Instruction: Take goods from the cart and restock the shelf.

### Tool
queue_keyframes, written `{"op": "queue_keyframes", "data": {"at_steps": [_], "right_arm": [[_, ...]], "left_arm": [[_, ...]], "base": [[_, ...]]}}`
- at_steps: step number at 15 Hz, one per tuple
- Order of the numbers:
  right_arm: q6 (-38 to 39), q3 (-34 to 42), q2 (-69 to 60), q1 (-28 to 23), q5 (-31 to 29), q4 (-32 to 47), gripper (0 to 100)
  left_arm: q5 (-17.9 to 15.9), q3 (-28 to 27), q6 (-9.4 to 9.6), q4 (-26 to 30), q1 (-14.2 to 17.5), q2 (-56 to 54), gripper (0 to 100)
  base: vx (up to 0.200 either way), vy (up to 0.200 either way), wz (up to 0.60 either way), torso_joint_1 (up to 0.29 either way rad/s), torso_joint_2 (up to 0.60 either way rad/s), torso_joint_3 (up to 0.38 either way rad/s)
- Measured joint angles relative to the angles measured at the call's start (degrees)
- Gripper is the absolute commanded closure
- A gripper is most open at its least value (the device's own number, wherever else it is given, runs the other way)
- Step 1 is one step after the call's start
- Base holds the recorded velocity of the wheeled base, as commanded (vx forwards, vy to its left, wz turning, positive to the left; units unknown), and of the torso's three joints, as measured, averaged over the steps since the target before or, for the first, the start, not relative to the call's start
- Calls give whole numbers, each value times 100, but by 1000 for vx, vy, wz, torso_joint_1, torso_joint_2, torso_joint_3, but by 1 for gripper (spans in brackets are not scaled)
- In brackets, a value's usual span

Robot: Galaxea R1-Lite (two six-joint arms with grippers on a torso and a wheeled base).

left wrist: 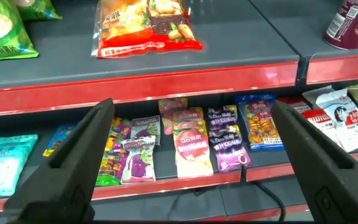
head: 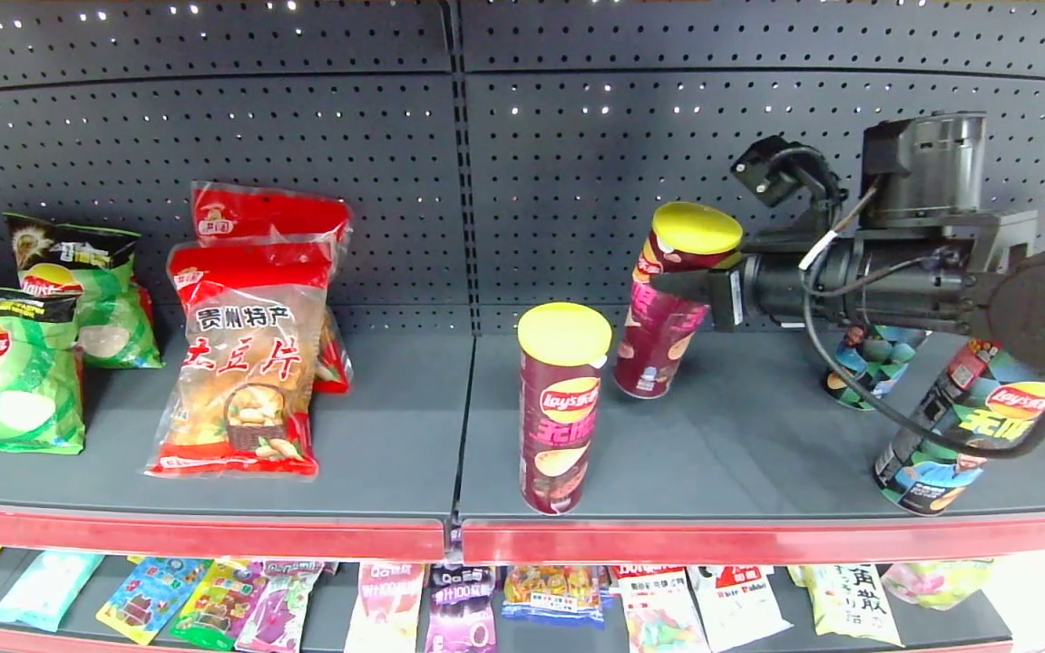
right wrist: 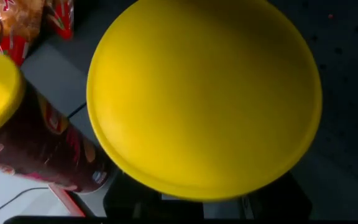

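Observation:
My right gripper [head: 702,287] is shut on a maroon chip can with a yellow lid [head: 668,313], gripping it just below the lid. The can leans to the right, its base at or just above the grey shelf board [head: 740,453]. From the right wrist, its lid [right wrist: 204,93] sits close under the camera. A second, identical can [head: 562,408] stands upright near the shelf's front edge, left of the held one, and appears beside the lid as well [right wrist: 30,143]. My left gripper [left wrist: 191,168] is open and empty in front of the lower shelf.
Two dark green-patterned cans [head: 958,426] [head: 876,358] stand at the shelf's right, under my right arm. Red potato-slice bags [head: 246,363] and green chip bags [head: 24,372] fill the left part. Small snack packets [left wrist: 191,146] lie on the lower shelf.

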Motion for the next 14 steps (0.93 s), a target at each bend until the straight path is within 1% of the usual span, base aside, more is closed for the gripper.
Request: {"op": "queue_keyframes", "data": {"at_steps": [4, 5, 11, 14], "right_arm": [[-6, -513, 581, 141, 46, 2, 100], [-6, -590, 686, 194, 123, 11, 100], [-6, -846, 1052, 323, 132, 6, 100], [-2, -1202, 1270, 373, 108, 17, 100]], "left_arm": [[2, 0, 0, 2, 0, 2, 0], [2, 0, 0, 2, 0, 5, 0], [2, 0, 0, 2, 0, 7, 0], [0, 0, 0, 0, 0, 7, 0]], "base": [[0, 0, 0, 0, 0, 0], [0, 0, 0, 0, 0, 0], [0, 0, 0, 0, 0, 0], [0, 0, 0, 0, 0, 0]]}}
